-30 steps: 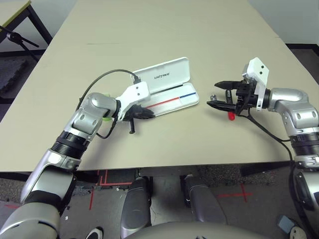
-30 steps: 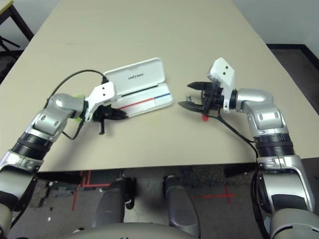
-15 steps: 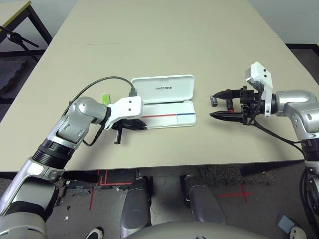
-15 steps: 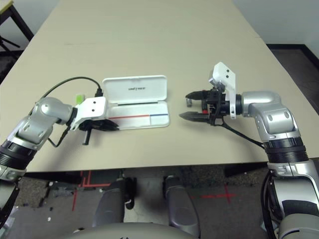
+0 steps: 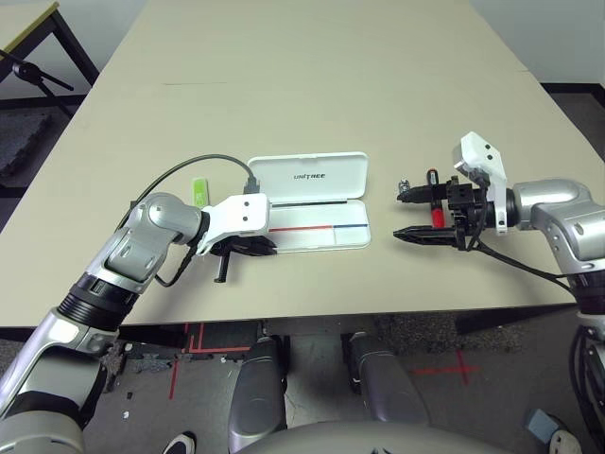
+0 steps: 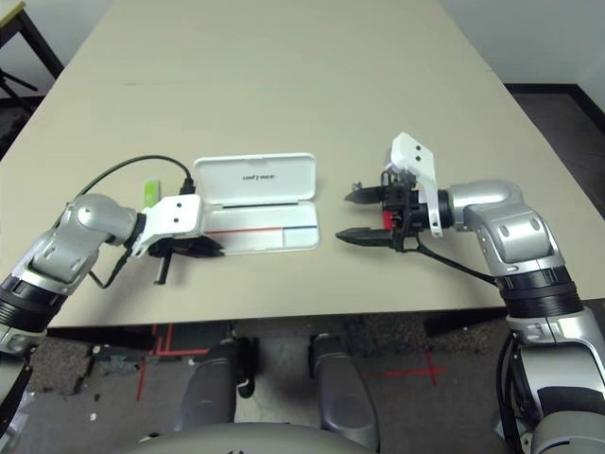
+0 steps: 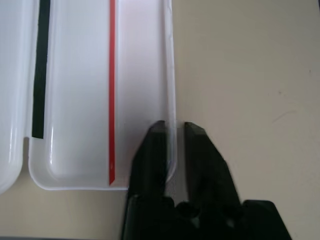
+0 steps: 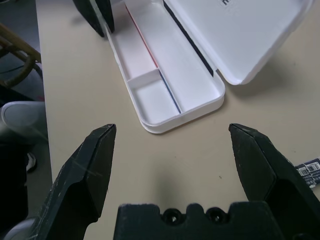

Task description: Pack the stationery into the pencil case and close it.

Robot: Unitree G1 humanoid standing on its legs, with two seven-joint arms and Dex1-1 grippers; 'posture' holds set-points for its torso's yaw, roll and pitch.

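The white pencil case (image 5: 307,176) lies open, its lid flat behind the tray (image 5: 321,230). My left gripper (image 7: 175,131) straddles the tray's near wall at its left end, one finger (image 7: 156,145) inside and one outside, nearly shut on the wall. The green bar (image 5: 199,189) lies on the table left of the case. My right gripper (image 5: 402,214) stands wide open to the right of the case, pointing at it, holding nothing. The marker's red cap (image 5: 437,215) shows beneath it, between the finger roots. A tiny dark piece (image 5: 404,186) lies by its far fingertip.
The beige table (image 5: 312,76) stretches far behind the case. A black cable (image 5: 180,175) loops from my left wrist over the table near the green bar. The table's front edge runs close below both grippers. A dark stand (image 5: 38,66) is off the table's left.
The case was swung from tilted to square with the table's front edge and dragged a little toward it by my left gripper. My right gripper shifted toward the table's front edge over the marker.
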